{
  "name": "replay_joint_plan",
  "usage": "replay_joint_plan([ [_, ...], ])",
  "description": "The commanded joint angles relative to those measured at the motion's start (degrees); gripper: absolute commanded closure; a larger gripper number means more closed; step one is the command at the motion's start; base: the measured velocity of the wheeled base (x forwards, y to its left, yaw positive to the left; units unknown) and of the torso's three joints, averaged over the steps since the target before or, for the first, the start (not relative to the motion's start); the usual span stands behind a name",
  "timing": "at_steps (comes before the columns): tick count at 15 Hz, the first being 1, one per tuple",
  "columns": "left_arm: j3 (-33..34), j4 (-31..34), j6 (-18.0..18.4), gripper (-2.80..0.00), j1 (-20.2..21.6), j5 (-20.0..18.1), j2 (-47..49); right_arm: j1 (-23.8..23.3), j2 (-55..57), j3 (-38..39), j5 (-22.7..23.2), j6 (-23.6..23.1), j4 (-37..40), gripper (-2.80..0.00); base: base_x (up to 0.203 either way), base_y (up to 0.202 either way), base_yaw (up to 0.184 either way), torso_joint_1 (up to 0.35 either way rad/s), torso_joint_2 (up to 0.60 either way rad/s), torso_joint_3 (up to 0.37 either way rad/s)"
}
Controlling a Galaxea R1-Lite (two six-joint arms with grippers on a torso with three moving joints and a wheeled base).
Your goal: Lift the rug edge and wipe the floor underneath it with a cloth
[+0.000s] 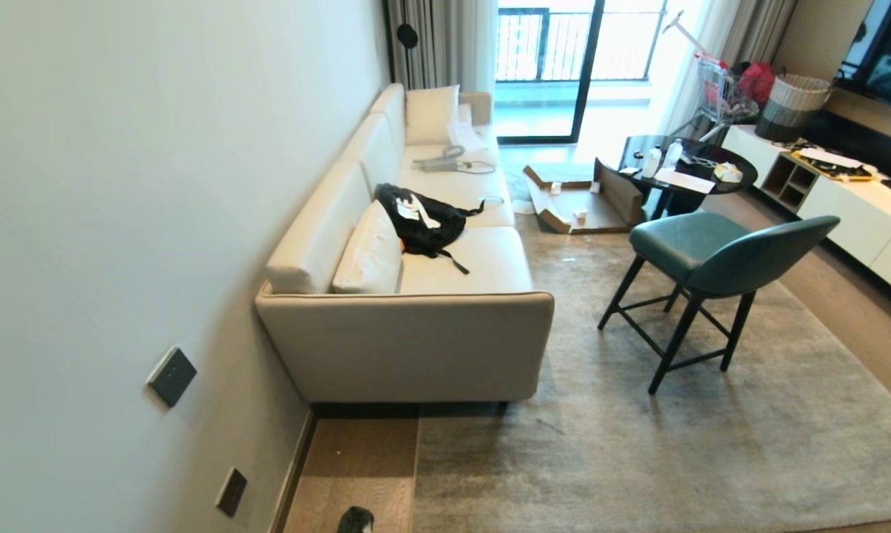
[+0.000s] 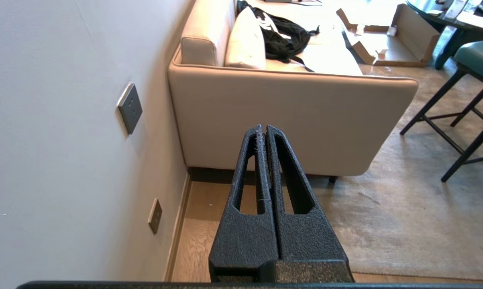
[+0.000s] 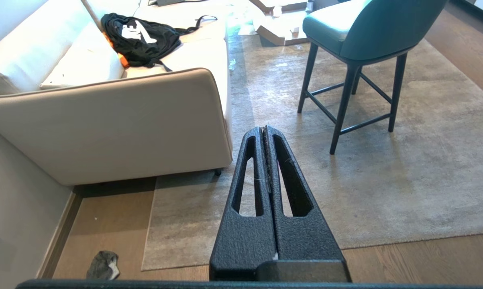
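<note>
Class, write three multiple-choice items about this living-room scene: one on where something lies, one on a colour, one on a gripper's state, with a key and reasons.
1. Where does the small dark grey fuzzy cloth lie?
A. On the bare brown wood floor between the wall and the grey-beige rug edge
B. On the sofa seat
C. Under the chair

2. What colour is the upholstered chair seat?
A. Red
B. Teal green
C. White

3. How do the black right gripper fingers stand?
A. Wide open
B. Shut on the cloth
C. Shut, holding nothing

Key: 1 A, the right wrist view shows it on planks beside the rug's border. 2 B, the seat and back are teal on dark legs. 3 C, the fingers meet with nothing between them; the left gripper looks the same.
</note>
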Motion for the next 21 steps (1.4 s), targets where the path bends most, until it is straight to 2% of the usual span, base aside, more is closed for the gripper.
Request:
replay_joint_plan([
  [1, 0.0, 0.0, -0.1, 0.0, 0.0, 0.0, 0.0, 0.0, 0.1, 0.0, 0.0, 0.0, 0.0, 0.0, 0.0, 0.0, 0.0, 0.0, 0.0, 0.0],
  [21, 0.0, 0.0, -0.1, 0.0, 0.0, 0.0, 0.0, 0.0, 0.1, 0.0, 0.0, 0.0, 0.0, 0.0, 0.0, 0.0, 0.0, 0.0, 0.0, 0.0],
])
